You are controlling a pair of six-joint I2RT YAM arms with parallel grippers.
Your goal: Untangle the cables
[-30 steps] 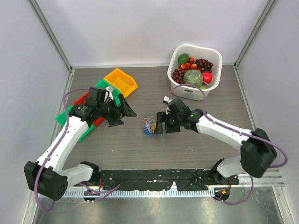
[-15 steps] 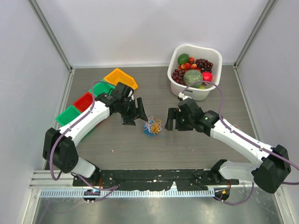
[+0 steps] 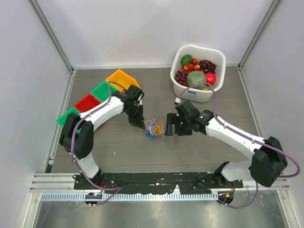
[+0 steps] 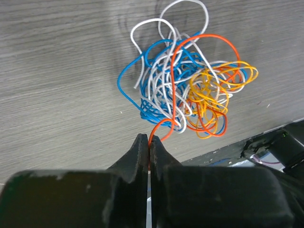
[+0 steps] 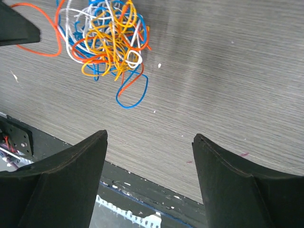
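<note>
The cables (image 3: 154,128) lie as a fist-sized knot of blue, white, orange-yellow and red wire on the table's middle; the knot (image 4: 183,90) sits at the upper middle in the left wrist view and at the top left in the right wrist view (image 5: 107,35). My left gripper (image 4: 148,142) is shut on a red cable loop (image 4: 159,128) at the knot's edge, seen from above at the bunch's left side (image 3: 139,122). My right gripper (image 5: 149,137) stands open just right of the bunch (image 3: 167,129), nothing between its fingers; a blue loop (image 5: 133,92) lies ahead of it.
A white basket (image 3: 190,93) of fruit stands at the back right. Orange (image 3: 121,78), green (image 3: 102,90) and red (image 3: 85,102) bins lie in a row at the left. The black base rail (image 3: 156,179) runs along the near edge.
My left arm came down to the bunch and its jaws closed on the red loop. My right gripper shifted slightly, staying open beside the bunch.
</note>
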